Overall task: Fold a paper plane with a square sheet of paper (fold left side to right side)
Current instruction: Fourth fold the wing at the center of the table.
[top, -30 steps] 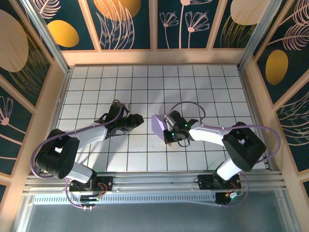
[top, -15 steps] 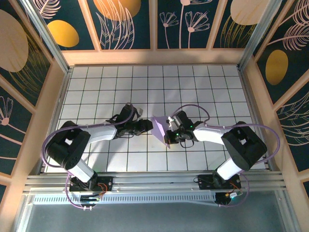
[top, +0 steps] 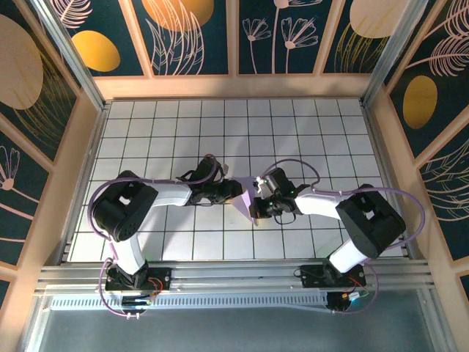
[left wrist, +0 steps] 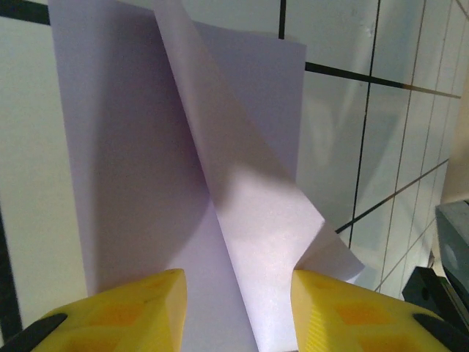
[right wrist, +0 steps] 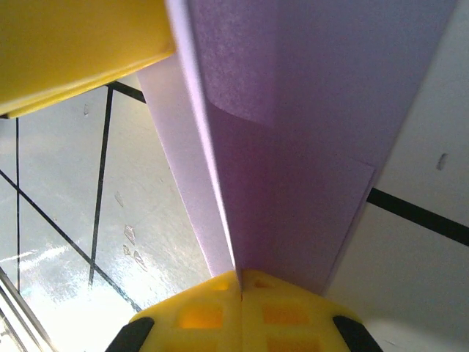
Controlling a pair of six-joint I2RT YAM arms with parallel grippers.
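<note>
The square sheet of paper (top: 245, 196) is pale lavender and partly folded, and it stands up from the white tiles mid-table. My right gripper (top: 259, 201) is shut on its right edge; in the right wrist view the sheet (right wrist: 293, 110) runs up from between the closed yellow pads (right wrist: 240, 287). My left gripper (top: 233, 191) is at the sheet's left side, open. In the left wrist view a raised flap (left wrist: 249, 198) lies between the two spread yellow fingertips (left wrist: 238, 297), its edge against the right one (left wrist: 344, 308). A yellow finger of the left gripper (right wrist: 80, 51) shows beside the sheet.
The white tiled table (top: 176, 132) is ringed by a wooden rim (top: 234, 86) and patterned walls. Both arms meet near the middle, cables looping over them. The arm bases sit on the metal rail (top: 234, 282) at the near edge.
My left arm has swung right across the tiles until its gripper reached the sheet's left side. The right gripper stayed shut on the sheet, which now looks narrower and more upright.
</note>
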